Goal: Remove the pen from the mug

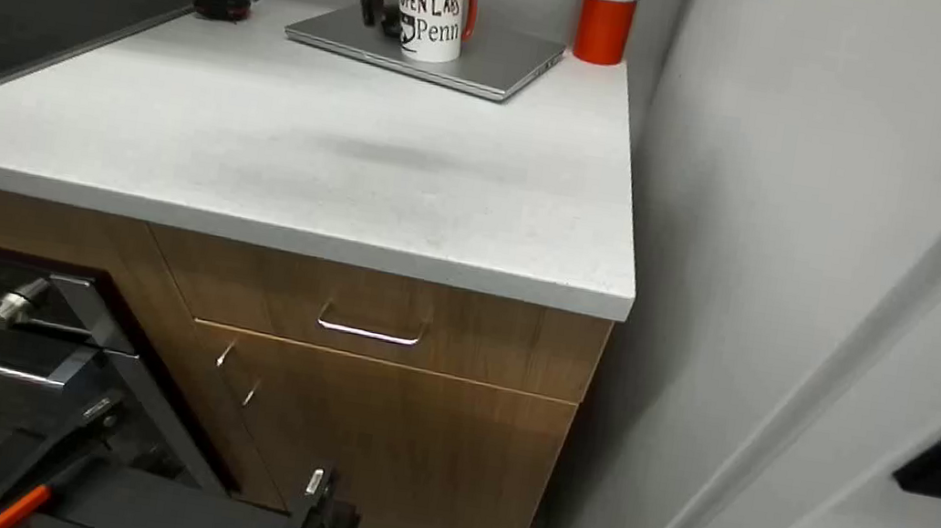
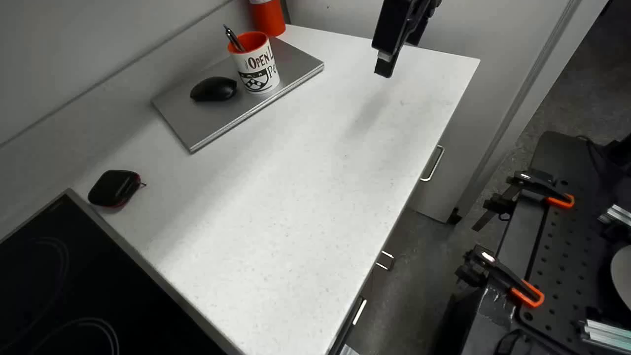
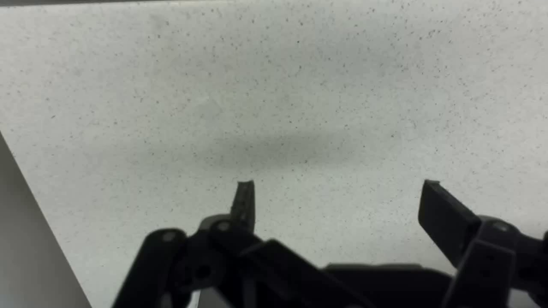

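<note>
pen (image 2: 234,38) sitting in mug (image 2: 255,66), gripper (image 3: 338,184) hanging wide and well apart

pen is sticking up out of the mug in both exterior views, leaning toward the rim; lower part is hiding inside. mug (white, dark lettering, red inside and handle) is standing upright on a closed laptop (image 2: 197,123); black mouse (image 2: 213,89) is lying on the laptop just beside it. red cylinder (image 1: 604,31) with white label is standing at the back corner of the counter (image 1: 443,196), near the laptop. dark case (image 2: 114,188) is lying just beside the black cooktop (image 2: 47,291); can't tell if touching. gripper is hanging above the counter, clear of the mug. jaws are standing wide: in the wrist view only pale speckled counter is showing between the tips.
</note>
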Tool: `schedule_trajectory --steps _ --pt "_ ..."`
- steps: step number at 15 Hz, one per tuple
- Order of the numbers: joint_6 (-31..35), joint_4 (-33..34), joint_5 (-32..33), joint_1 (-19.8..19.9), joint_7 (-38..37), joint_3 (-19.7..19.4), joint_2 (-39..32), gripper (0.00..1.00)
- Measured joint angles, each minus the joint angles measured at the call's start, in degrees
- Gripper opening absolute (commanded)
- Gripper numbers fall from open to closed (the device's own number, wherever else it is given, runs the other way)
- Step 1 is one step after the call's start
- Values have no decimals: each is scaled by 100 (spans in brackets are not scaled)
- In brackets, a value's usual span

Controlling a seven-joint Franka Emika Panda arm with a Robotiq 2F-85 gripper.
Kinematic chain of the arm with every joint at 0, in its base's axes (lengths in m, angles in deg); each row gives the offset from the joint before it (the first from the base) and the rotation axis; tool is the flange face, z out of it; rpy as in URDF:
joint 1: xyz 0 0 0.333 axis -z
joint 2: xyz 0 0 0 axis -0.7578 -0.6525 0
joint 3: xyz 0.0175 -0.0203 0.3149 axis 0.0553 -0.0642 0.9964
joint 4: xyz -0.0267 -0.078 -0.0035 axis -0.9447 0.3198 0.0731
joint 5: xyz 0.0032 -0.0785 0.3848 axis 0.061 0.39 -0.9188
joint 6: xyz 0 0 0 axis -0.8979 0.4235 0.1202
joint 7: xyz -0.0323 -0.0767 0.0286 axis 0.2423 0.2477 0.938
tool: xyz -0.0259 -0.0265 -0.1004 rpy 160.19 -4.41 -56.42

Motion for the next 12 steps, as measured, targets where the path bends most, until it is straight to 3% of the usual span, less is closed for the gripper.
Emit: schedule_trajectory --steps 7,12 --pt "39 4 0 0 -3 5 -9 100" --pt "1319 271 -176 -75 -78 58 -531 100"
